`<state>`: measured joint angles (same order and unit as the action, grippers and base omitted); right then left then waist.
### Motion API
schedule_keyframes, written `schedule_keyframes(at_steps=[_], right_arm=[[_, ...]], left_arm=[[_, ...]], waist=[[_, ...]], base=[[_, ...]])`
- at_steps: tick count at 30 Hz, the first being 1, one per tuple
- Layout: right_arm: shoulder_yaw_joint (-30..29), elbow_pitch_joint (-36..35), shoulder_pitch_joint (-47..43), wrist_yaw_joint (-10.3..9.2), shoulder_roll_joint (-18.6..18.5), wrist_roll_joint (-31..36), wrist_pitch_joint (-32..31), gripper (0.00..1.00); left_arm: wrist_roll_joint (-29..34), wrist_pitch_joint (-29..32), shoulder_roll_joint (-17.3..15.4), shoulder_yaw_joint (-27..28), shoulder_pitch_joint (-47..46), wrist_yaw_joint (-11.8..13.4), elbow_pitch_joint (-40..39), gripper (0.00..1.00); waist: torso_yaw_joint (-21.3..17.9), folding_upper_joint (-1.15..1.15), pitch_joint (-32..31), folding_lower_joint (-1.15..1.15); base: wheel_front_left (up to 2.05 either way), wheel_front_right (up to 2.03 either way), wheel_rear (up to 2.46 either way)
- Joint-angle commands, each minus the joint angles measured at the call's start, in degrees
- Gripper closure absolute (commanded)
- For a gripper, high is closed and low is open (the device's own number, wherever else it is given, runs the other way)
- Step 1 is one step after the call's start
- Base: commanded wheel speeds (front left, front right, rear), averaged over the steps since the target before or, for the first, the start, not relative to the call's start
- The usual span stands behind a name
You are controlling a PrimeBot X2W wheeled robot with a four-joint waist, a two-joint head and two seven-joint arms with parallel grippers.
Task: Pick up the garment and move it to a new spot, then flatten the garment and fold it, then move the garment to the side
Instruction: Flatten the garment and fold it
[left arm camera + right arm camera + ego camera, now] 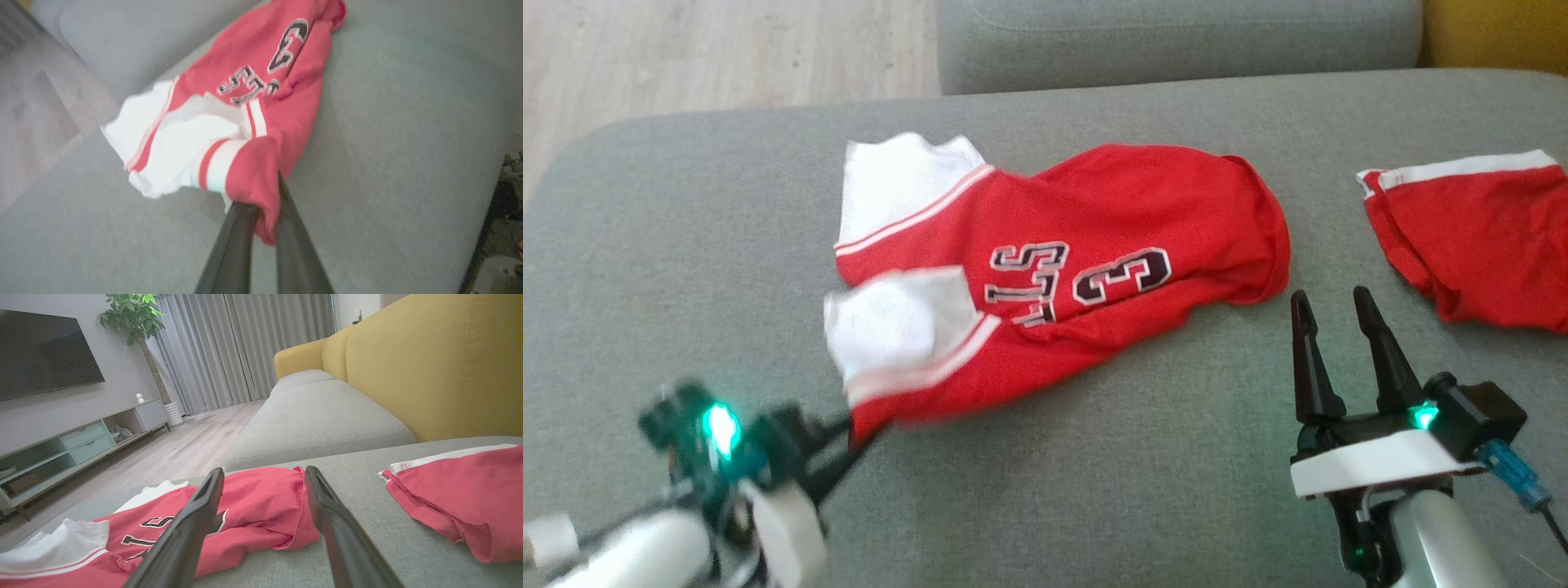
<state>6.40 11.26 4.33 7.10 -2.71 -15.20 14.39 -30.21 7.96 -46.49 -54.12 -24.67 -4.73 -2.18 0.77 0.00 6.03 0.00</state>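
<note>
Red jersey [1062,269] lay crumpled on the grey sofa seat [1094,490], centre-left, white sleeves toward the left, number side up. A second red piece [1478,237] sat well apart at the far right. Step judged as the pick-up-and-relocate. To do it well: grip more than a thin edge, and raise the corner enough that the trailing cloth lifts instead of scrubbing along the cushion and bunching further. Carry it toward open seat, away from the other red piece (same colour, easy to tangle), and set it down with the slack pulled out so flattening goes easier. Left end effector [265,208] was clamped narrow on a red fold beside the near white sleeve, cloth bulging between the fingers [233,245]; head view was blurred there. Right end effector [1335,306] stood wide, holding nothing, apparently touching nothing, hovering just near-right of the jersey hem.
</note>
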Motion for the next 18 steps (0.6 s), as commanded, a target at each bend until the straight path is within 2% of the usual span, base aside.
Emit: schedule_keyframes(at_steps=[1, 4, 6, 7, 8, 9, 14, 18], right_arm=[[1.3, -1.4, 0.5, 0.39, -0.2, 0.2, 0.6, 0.0], [1.4, -1.3, 0.3, 0.39, -0.2, 0.2, 0.6, 0.0], [1.5, -1.2, 0.2, 0.39, -0.2, 0.4, 0.6, 0.0], [1.6, -1.1, 0.1, 0.39, -0.2, 0.4, 0.6, 0.0], [1.6, -1.1, 0.1, 0.39, -0.2, 0.5, 0.6, 0.0], [1.7, -1.0, 0.1, 0.39, -0.2, 0.6, 0.6, 0.0], [2.0, -1.0, 0.2, 0.39, -0.2, 0.7, 0.6, 0.0], [1.9, -1.5, 0.4, 0.39, -0.2, 1.2, 0.6, 0.0]], left_arm=[[-0.8, 0.4, -3.6, 2.1, -0.1, 0.2, -1.9, 1.0], [-0.1, 1.3, -5.6, 0.8, 2.4, 0.9, -1.7, 1.0], [0.6, 1.9, -6.6, 0.8, 3.0, 2.3, -0.8, 1.0], [1.3, 2.0, -6.9, 1.0, 3.0, 3.4, -0.3, 0.72], [2.0, 1.7, -6.8, 1.5, 2.8, 4.8, 0.2, 0.14], [2.2, 1.0, -6.4, 2.2, 2.7, 6.3, 0.7, 0.0], [1.6, -4.9, -2.2, 8.0, 2.1, 16.4, 2.4, 0.0], [-2.5, -15.6, 4.8, 15.6, 2.7, 24.7, 2.2, 0.0]], waist=[[0.6, 0.0, -0.7, 0.0], [1.2, 0.0, -1.2, 0.0], [1.5, 0.0, -1.6, 0.0], [1.7, 0.0, -1.7, 0.0], [1.8, 0.0, -1.8, 0.0], [1.8, 0.0, -1.9, 0.0], [1.6, 0.0, -2.2, 0.0], [0.8, 0.0, -2.4, 0.0]], base=[[0.0, 0.0, 0.0], [0.0, 0.0, 0.0], [0.0, 0.0, 0.0], [0.0, 0.0, 0.0], [0.0, 0.0, 0.0], [0.0, 0.0, 0.0], [0.0, 0.0, 0.0], [0.0, 0.0, 0.0]])
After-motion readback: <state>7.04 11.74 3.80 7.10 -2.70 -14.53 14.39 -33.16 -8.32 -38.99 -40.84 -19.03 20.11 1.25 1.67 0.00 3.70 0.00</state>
